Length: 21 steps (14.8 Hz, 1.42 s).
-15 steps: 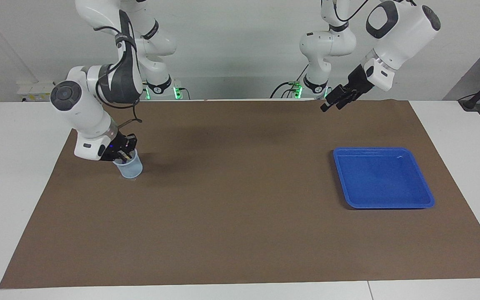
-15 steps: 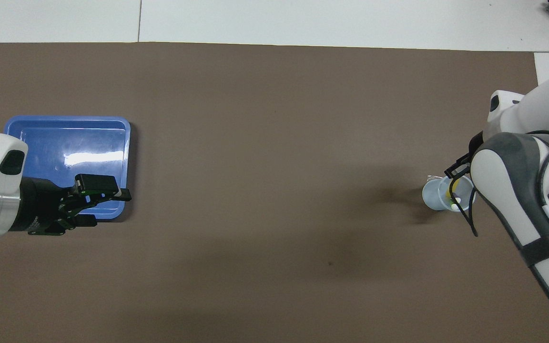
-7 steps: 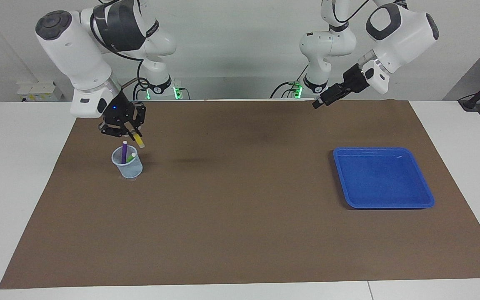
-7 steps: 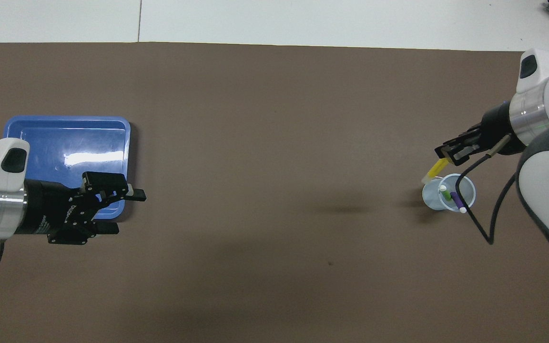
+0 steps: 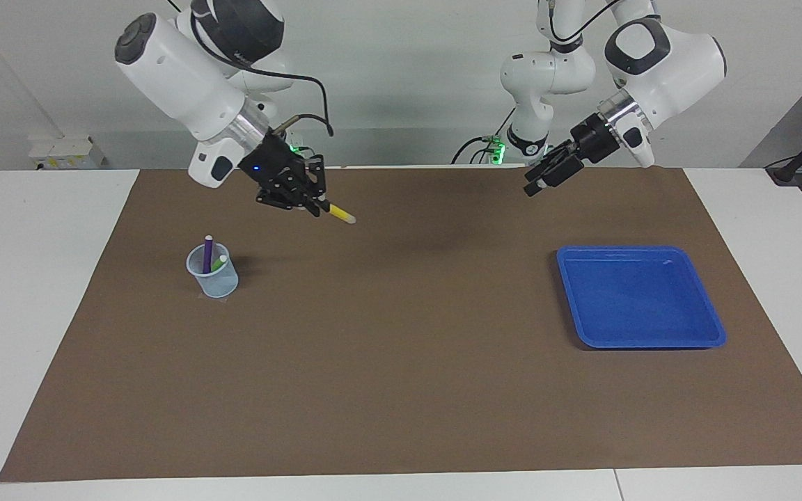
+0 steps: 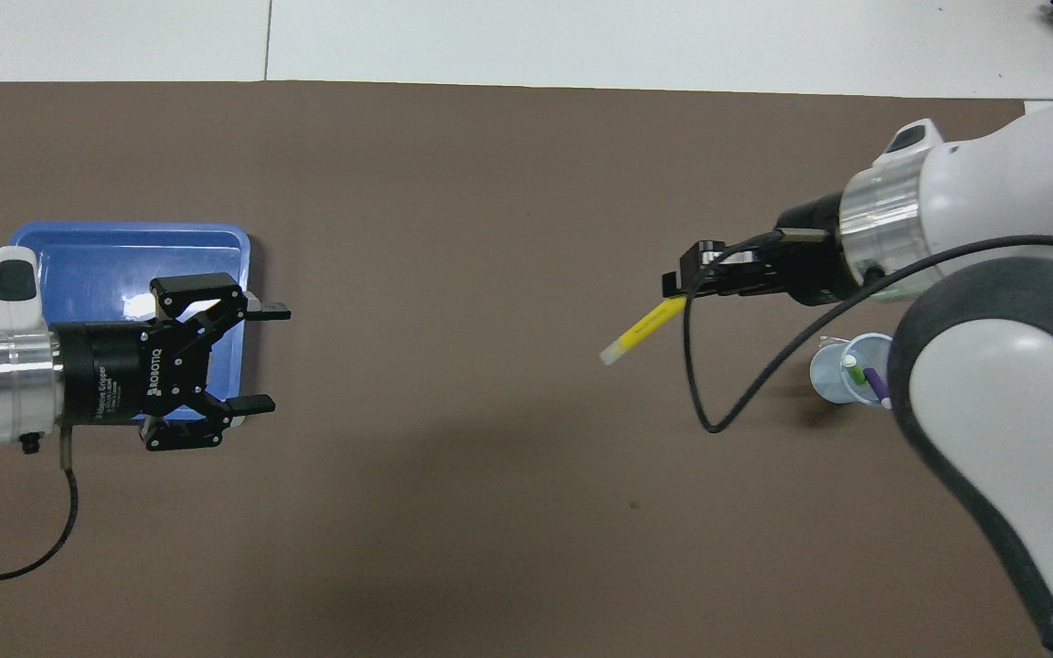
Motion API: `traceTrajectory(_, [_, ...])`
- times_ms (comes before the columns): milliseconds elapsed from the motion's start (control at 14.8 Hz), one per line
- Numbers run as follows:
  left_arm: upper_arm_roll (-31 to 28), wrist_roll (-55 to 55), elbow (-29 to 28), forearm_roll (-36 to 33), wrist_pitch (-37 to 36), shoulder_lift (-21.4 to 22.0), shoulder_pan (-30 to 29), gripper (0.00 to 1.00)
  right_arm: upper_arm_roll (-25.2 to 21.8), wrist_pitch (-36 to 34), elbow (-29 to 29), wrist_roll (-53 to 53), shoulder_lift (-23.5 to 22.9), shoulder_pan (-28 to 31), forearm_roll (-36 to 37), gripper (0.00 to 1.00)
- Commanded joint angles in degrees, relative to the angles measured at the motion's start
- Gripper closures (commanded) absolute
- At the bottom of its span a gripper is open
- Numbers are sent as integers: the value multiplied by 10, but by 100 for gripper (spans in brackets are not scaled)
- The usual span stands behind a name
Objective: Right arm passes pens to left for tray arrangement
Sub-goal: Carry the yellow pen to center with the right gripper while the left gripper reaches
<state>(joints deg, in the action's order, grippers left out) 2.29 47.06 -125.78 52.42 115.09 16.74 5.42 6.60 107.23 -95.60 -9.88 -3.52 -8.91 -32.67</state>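
Note:
My right gripper, with the blue wrist light, is shut on the yellow pen and holds it up over the mat, pale end pointing toward the middle. The purple pen and the green pen stand in a pale translucent cup at the right arm's end. My left gripper is open and empty in the air, over the mat beside the blue tray.
A brown mat covers most of the white table. The tray has nothing in it. A black cable loops down from the right wrist.
My right gripper has carried the yellow pen up and away from the cup toward the table's middle. My left gripper has swung a little toward the middle and its fingers show wide open.

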Motion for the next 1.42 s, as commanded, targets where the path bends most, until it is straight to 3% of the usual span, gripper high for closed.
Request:
traceTrajectory(0, [-3, 86, -21, 37, 76, 8, 41, 0, -1, 88, -50, -143, 27, -67, -43, 100])
traceTrajectory(270, [-4, 246, -21, 57, 183, -8, 87, 0, 0, 268, -125, -290, 48, -153, -49, 100])
traceTrajectory(541, [-4, 273, -25, 56, 220, -11, 117, 0, -1, 363, -164, -348, 61, -183, -111, 100])
traceTrajectory(1352, [36, 349, -37, 54, 247, -9, 142, 0, 0, 371, -165, -347, 60, -183, -134, 100])
